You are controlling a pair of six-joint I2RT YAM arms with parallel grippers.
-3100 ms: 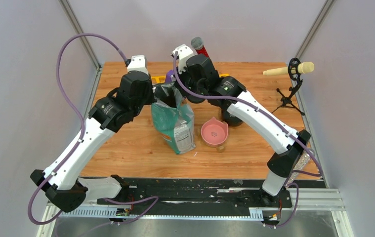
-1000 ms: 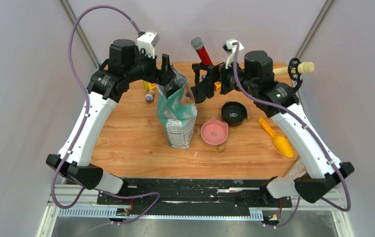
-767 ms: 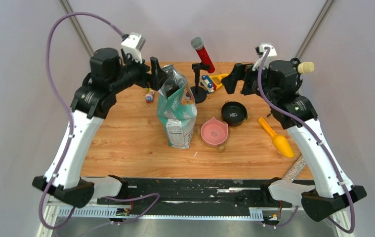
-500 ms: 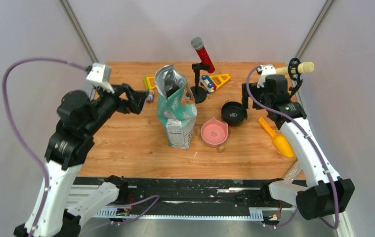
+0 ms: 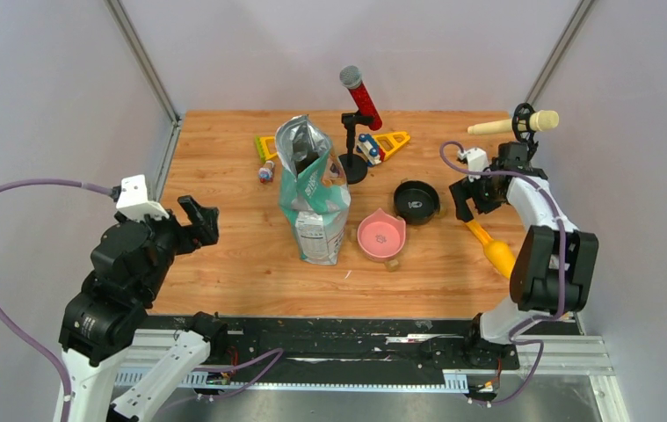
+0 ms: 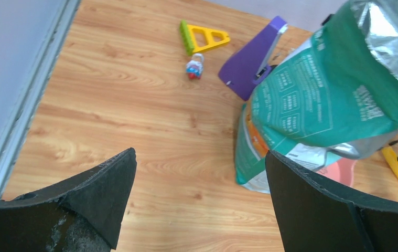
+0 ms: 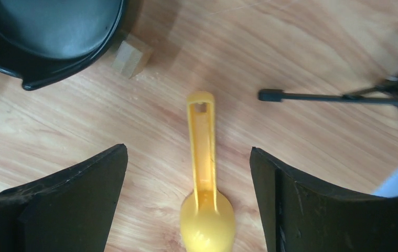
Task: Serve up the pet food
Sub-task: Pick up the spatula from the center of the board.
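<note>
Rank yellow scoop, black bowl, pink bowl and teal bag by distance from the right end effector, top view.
1. Yellow scoop: right side, its handle directly under the right end effector.
2. Black bowl: just to its left.
3. Pink bowl: further left, nearer the arm bases.
4. Teal bag: farthest, standing at centre.

We log a wooden table. Bag stands upright mid-table, pink bowl just right of it. Black bowl sits further back, with a wood block just beside it. Yellow scoop lies near the right edge. Mic stand, yellow triangle and tiny toy sit toward the back.
</note>
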